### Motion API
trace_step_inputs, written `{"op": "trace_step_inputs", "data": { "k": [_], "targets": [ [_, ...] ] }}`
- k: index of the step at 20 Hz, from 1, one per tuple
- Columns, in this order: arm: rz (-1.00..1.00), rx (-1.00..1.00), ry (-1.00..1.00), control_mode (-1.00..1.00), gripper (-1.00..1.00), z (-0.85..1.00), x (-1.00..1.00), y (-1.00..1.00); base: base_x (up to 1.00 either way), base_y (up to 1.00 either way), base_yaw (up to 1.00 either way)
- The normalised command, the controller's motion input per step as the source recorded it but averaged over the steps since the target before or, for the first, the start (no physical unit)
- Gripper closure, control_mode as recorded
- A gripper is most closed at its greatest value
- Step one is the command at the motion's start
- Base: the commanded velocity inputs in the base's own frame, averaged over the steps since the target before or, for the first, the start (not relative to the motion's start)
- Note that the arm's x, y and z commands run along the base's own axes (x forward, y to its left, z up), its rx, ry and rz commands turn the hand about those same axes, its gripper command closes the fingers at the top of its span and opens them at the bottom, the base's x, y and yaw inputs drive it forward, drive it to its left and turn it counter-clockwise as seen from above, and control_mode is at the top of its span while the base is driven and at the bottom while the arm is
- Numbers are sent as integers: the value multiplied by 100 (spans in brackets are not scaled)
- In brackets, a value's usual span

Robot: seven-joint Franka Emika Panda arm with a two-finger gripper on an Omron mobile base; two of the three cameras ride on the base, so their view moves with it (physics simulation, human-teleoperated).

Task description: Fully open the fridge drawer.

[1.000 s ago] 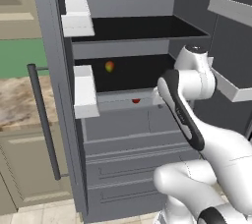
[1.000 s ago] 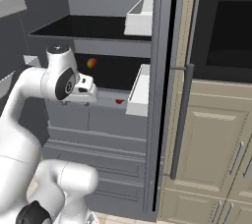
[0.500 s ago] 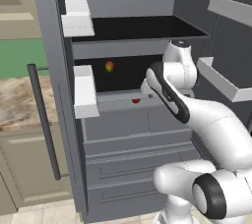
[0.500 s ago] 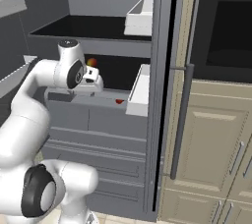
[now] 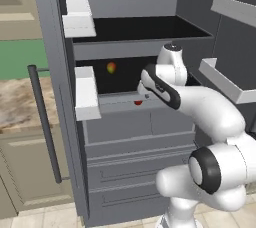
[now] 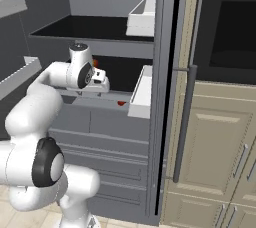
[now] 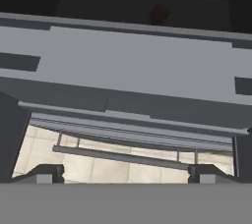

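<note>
A: Left base view first, from the biggest thing. The fridge [image 5: 125, 97] stands open, and I can read no brand, label or writing on it in any view. The fridge drawer [image 5: 137, 122], with a plain grey front and one vertical seam, sits under the lower dark shelf, above the grooved drawers [image 5: 135, 169]. It is pulled out a little, and a small red item [image 5: 138, 103] lies inside near its front edge.

B: What differs from a second ago?

A: The arm has swung in toward the fridge. The hand was then a little further right, already by the drawer; now the gripper [image 5: 148, 93] is at the drawer's upper edge, right of the red item.

B: And the other views?

A: Right base view shows the white door bin [image 6: 141, 93] just right of the red item [image 6: 121, 103], and the hand [image 6: 98, 82] over the drawer front [image 6: 100, 122]. Hand view looks down over the drawer top [image 7: 128, 70], with floor tiles below. Two dark fingertips [image 7: 47, 173] stand wide apart at the bottom corners, holding nothing. A round red fruit [image 7: 159, 13] shows dimly at the top.
</note>
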Motion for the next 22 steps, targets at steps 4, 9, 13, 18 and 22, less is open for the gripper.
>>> {"op": "trace_step_inputs", "data": {
  "k": [4,9,13,18,22],
  "targets": [
    [0,0,-6,-100,-100,-25,38,0,0,0,0],
    [0,0,-7,-100,-100,-25,51,1,0,0,0],
    [0,0,-1,-100,-100,-19,54,1,0,0,0],
    [0,0,0,-100,-100,-1,47,0,0,0,0],
    [0,0,0,-100,-100,-3,41,0,0,0,0]
  ]
}}
